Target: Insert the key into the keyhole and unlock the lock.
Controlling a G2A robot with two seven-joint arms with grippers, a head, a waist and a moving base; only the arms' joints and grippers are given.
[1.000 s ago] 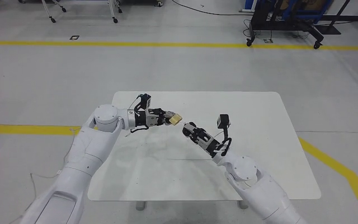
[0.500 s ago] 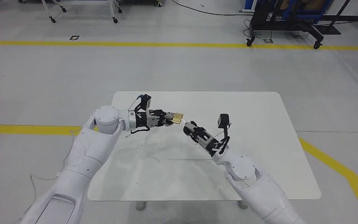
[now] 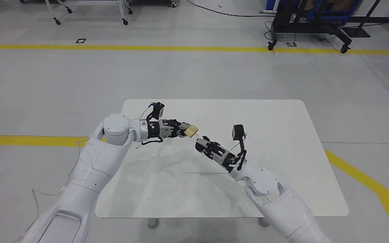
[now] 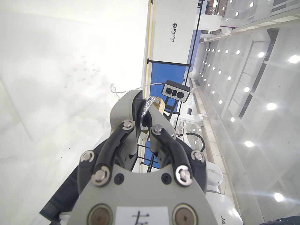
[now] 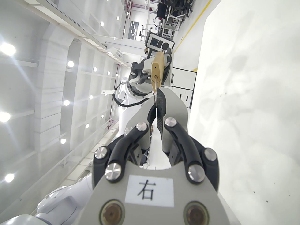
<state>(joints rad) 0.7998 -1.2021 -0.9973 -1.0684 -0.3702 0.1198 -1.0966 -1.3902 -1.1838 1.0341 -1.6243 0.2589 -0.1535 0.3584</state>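
Two grippers poised above a white rectangular tabletop [image 3: 285, 121], tips facing each other near its middle.

Item 1, left gripper [image 3: 182, 129]: closed on a small brass padlock [image 3: 191, 129] with a curved silver steel shackle [image 4: 147, 104]. Grips the shackle between the fingers, brass body projecting beyond the fingertips toward the opposite arm, clear of the table surface.

Item 2, right gripper [image 5: 156, 97]: pinched narrow on a thin silver metal key [image 5: 155, 91], blade seen edge-on between black ribbed pads [image 5: 161, 105].

Item 3, keyhole [image 5: 155, 78]: round, set in the bottom face of the padlock. Meets the tip of the key; depth of entry not discernible.
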